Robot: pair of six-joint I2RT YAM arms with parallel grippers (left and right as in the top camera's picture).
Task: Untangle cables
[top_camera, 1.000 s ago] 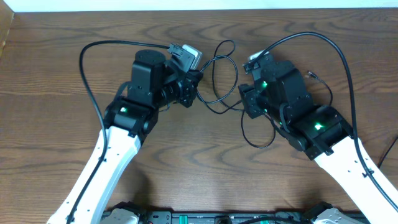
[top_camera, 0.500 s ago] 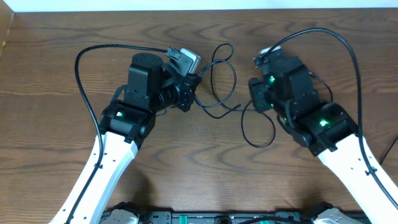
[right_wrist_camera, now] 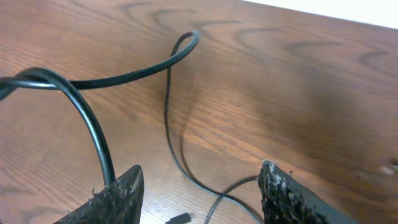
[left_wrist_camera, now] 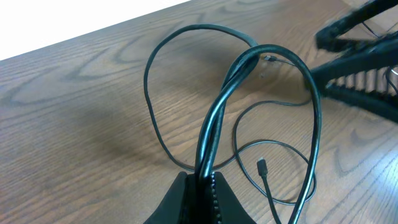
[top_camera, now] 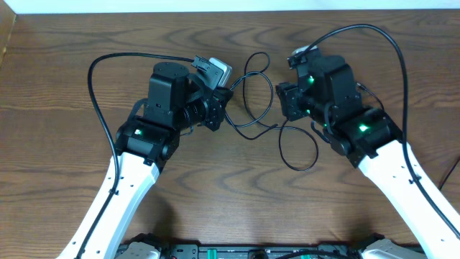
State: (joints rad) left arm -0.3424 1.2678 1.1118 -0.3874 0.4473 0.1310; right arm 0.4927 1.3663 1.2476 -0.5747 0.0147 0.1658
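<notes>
Thin black cables (top_camera: 259,54) lie in overlapping loops on the wood table between the two arms, with another loop (top_camera: 297,169) nearer the front. My left gripper (top_camera: 227,94) is shut on two twisted cable strands (left_wrist_camera: 217,112), which rise from its jaws (left_wrist_camera: 202,178) into a wide loop. A small plug end (left_wrist_camera: 262,167) lies loose beside them. My right gripper (top_camera: 282,101) hovers open just right of the tangle. In the right wrist view a thin cable (right_wrist_camera: 168,118) runs on the table between its fingers (right_wrist_camera: 200,169), untouched, and a thicker strand (right_wrist_camera: 93,127) passes by the left finger.
The arms' own thick black cables arc over the table at the left (top_camera: 97,86) and right (top_camera: 402,72). The table's far edge (top_camera: 230,10) runs just behind the tangle. The right arm (left_wrist_camera: 360,62) shows at the upper right in the left wrist view.
The right gripper swung up and right, then back left toward the tangle. The left arm shifted slightly toward the front with the strands still in its grip, and the loops moved a little.
</notes>
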